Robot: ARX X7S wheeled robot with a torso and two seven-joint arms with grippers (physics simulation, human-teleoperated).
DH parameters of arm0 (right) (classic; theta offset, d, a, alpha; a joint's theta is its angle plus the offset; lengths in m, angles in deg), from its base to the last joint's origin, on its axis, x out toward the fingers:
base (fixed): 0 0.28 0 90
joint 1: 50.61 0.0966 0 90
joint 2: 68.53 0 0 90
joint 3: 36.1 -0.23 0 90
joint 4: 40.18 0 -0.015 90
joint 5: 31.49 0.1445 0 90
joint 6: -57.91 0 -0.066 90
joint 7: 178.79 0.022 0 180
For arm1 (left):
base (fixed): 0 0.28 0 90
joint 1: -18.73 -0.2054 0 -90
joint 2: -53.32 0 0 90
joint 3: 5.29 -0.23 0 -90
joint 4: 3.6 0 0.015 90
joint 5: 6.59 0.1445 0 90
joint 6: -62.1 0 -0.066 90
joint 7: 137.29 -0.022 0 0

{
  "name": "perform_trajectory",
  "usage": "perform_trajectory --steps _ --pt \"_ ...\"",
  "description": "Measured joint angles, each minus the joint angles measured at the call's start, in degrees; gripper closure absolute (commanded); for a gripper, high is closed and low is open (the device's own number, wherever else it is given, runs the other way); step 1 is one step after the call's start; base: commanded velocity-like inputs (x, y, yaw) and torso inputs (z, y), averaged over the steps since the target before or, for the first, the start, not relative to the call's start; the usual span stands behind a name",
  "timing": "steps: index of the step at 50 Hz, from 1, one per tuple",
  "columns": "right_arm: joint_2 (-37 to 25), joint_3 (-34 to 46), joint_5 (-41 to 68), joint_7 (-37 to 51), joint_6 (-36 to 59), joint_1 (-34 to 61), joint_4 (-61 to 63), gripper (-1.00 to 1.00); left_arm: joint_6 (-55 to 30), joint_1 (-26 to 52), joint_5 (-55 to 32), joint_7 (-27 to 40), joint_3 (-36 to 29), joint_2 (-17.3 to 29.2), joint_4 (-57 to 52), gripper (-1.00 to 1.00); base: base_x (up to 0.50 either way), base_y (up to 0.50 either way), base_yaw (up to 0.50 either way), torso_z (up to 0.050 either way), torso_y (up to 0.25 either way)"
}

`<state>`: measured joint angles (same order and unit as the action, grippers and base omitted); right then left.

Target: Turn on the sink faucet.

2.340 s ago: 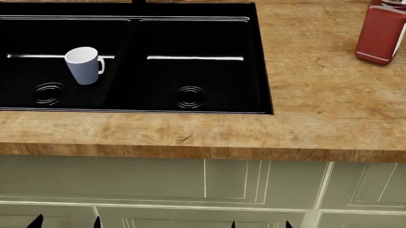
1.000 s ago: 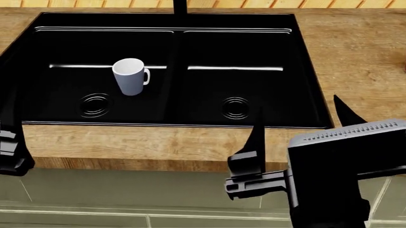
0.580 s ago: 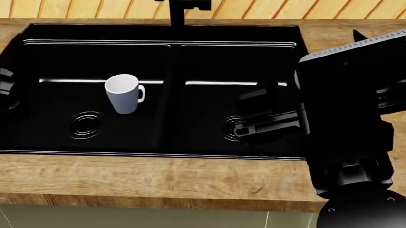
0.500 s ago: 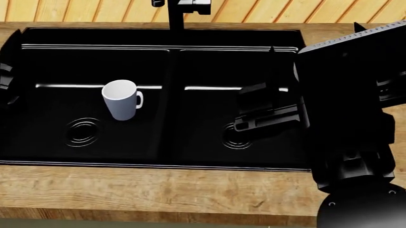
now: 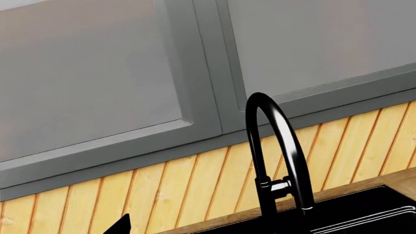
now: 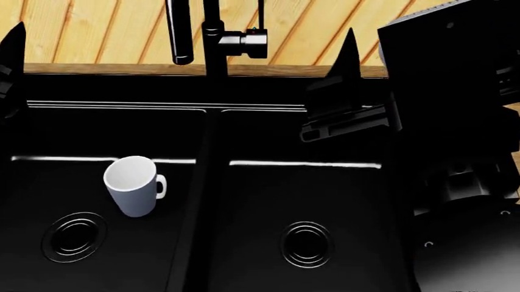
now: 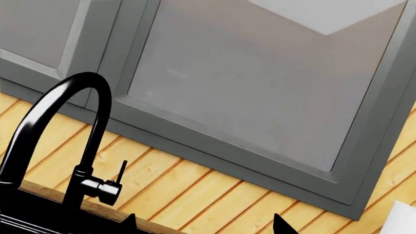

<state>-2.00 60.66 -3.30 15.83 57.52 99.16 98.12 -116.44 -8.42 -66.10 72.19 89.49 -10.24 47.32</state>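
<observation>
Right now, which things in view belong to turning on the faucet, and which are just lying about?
Belongs to the job:
sink faucet, its thin lever on the side valve
right pincer, open, nearest the valve

Just lying about:
white mug, in the sink's left basin
left pincer, at the sink's left edge
sink

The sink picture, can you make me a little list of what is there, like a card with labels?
faucet: the sink faucet, black, stands behind the sink, thin lever upright
sink: black, two basins
mug: white mug, tilted, in the left basin
drains: one in each basin, left, right
wall: wooden planks behind the faucet
right gripper: open, fingers apart, near the faucet, not touching it
left gripper: only one fingertip shows at the edge
</observation>
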Motion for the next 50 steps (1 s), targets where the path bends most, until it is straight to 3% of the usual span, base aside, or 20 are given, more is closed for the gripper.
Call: perform_trajectory --steps 11,25,40,50 --pt "-2.03 -0.66 11.83 8.66 -0.49 2.87 -1.74 -1.00 0.66 0.88 -3.94 2.84 -0.62 1.37 0.83 -1.00 0.50 0.00 0.00 0.050 0.068" --pt "-3.76 -1.19 17.83 13.17 -2.03 2.60 -2.37 -1.00 1.22 1.82 -7.29 5.59 -2.21 2.06 1.60 -1.00 0.48 0.00 0.00 0.050 0.068" --pt "-4.31 0.22 19.17 14.50 -5.09 2.28 -4.83 -1.00 3.27 1.34 -8.88 7.00 -3.39 2.95 2.66 -1.00 0.00 0.00 0.00 0.000 0.000" --pt "-1.81 5.72 16.65 9.55 -12.18 6.79 -16.26 -1.00 4.50 0.90 -8.91 7.22 -4.33 3.69 3.91 -1.00 0.00 0.00 0.00 0.000 0.000"
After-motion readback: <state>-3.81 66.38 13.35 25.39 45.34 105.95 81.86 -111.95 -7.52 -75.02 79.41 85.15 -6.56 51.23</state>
